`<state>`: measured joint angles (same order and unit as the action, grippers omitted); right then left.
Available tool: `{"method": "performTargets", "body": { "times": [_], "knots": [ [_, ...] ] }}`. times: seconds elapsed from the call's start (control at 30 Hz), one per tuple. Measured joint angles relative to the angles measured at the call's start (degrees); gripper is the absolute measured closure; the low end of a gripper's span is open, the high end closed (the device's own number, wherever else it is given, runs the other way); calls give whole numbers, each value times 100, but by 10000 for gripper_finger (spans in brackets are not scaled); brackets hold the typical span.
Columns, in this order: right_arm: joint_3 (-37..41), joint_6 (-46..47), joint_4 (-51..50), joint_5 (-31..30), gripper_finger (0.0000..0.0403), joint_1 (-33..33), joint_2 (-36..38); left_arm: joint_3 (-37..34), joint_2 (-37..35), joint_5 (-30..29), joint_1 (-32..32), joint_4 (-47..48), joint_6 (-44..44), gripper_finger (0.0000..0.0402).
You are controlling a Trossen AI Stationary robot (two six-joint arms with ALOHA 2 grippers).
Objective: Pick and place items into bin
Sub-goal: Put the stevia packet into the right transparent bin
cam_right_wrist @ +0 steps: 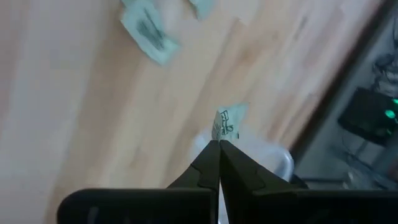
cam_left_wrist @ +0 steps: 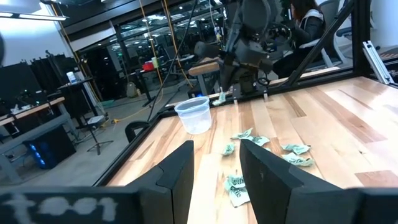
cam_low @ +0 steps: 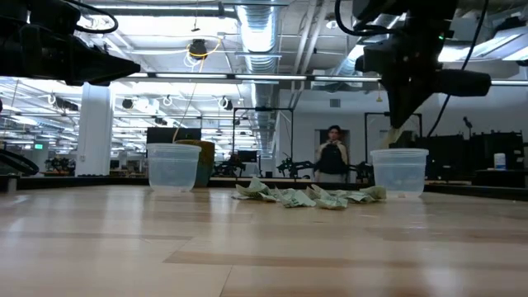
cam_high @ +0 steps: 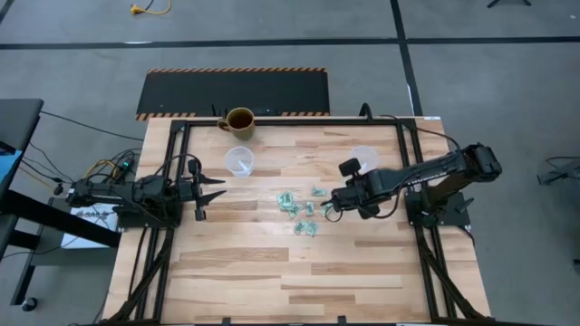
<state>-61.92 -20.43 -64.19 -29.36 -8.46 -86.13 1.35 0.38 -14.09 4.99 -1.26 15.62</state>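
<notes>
Several small light-green and white wrapped items (cam_high: 299, 213) lie scattered on the wooden table's middle (cam_low: 297, 196). My right gripper (cam_high: 331, 208) hangs above their right side, shut on one such item (cam_right_wrist: 227, 124), and slants downward. In the low view it hangs (cam_low: 396, 122) above a clear cup-shaped bin (cam_low: 400, 171), which stands at the far right (cam_high: 364, 156). My left gripper (cam_left_wrist: 217, 174) waits at the table's left (cam_high: 213, 187), level and open, with nothing between its fingers. My right gripper pinches one end of the wrapped item (cam_right_wrist: 219, 138) between its two fingertips, only at their free ends. The fingers slant down from the table's right. The rest of the item sticks out beyond the tips, lifted clear of the table.
A second clear cup (cam_high: 239, 162) stands left of the items, and a mug of brown liquid (cam_high: 239, 119) sits at the far edge. Black frame rails (cam_high: 408, 181) run along the table's sides. A person (cam_low: 332, 157) stands in the room behind.
</notes>
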Motion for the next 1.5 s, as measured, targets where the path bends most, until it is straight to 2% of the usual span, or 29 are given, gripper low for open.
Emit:
{"method": "performTargets", "body": {
  "times": [0.33, 0.8, 1.27, 1.5],
  "knots": [
    [-62, 7, -720, -393, 403, 781, 0, 0, -1, 2, -2, 0, 2, 281],
    [-62, -96, -688, -387, 403, 2058, 0, 0, 0, 2, -2, 0, 8, 281],
    [-62, -67, -257, -318, 403, 2222, 0, 2, 0, 2, -2, 0, -13, 281],
    [-60, 119, -261, 47, 393, 2206, 0, 1, 0, 1, 0, 0, -9, 281]
  ]
}}
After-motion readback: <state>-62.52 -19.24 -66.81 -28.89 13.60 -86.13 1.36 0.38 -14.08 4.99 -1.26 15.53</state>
